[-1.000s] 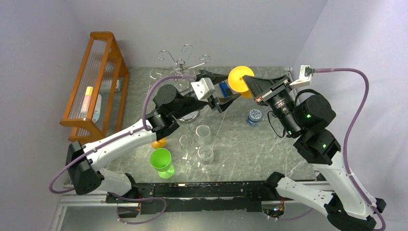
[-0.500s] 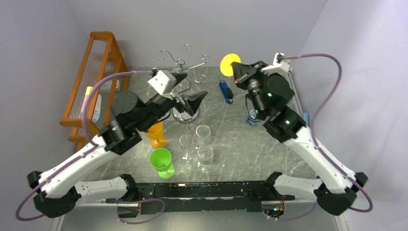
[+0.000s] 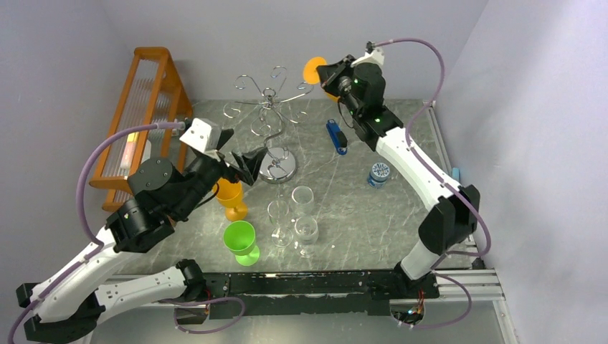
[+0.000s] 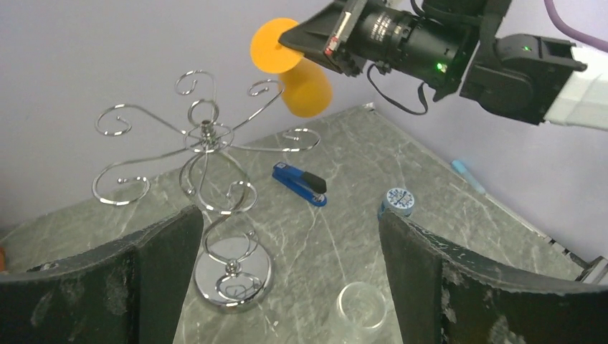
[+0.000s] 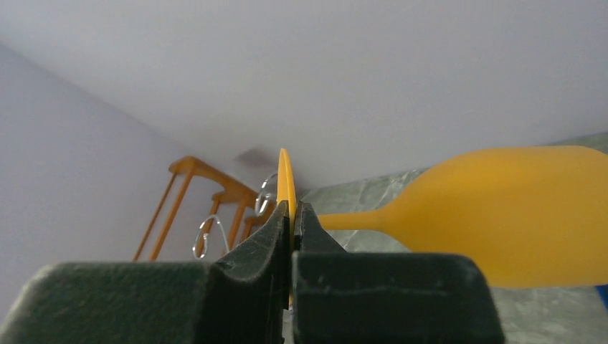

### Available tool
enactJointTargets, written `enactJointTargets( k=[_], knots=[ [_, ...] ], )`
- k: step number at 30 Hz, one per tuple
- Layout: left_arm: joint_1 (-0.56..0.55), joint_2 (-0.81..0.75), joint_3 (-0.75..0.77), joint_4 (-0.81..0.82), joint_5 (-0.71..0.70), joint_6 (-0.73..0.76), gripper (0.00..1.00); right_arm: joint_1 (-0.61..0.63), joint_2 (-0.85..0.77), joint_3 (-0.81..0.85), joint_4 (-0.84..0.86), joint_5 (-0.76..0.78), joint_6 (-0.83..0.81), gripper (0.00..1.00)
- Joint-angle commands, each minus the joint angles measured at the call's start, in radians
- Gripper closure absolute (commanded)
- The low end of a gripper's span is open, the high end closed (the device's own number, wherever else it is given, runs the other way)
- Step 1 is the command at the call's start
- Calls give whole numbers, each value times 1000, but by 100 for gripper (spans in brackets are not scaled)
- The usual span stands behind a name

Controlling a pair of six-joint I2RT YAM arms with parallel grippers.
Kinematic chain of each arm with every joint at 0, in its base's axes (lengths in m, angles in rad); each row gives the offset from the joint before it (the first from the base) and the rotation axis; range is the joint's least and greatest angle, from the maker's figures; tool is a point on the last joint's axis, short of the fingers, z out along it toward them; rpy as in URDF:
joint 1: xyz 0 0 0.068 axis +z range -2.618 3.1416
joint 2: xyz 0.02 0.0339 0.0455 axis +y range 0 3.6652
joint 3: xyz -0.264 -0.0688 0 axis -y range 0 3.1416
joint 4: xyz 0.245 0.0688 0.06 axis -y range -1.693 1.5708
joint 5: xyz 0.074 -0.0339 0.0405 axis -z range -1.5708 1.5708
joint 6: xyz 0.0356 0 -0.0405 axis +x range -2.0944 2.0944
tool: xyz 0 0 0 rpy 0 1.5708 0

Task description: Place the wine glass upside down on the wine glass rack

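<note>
Orange wine glass (image 4: 307, 86) pinched by its foot in the clenched right gripper (image 5: 292, 218), aloft over the tabletop's far edge, stem tilted, bowl lower; wine glass rack (image 3: 271, 97) just to its left; left gripper (image 3: 241, 151) released, empty, high above the table.

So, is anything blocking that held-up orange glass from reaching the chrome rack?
Nothing visible does. The right gripper holds the wine glass beside the curled arms of the wine glass rack, only air between them.
</note>
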Motion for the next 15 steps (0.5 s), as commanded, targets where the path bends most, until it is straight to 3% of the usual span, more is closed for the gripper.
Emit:
enactJointTargets(
  k=[1,15],
  knots=[
    [-2,-33,-51,-62,-54,-19,4,4,69,101,47,-147,42,100],
    [-2,-93,-176,-9,-127,-49,7,4,189,208,0,-348,113,100]
  ],
)
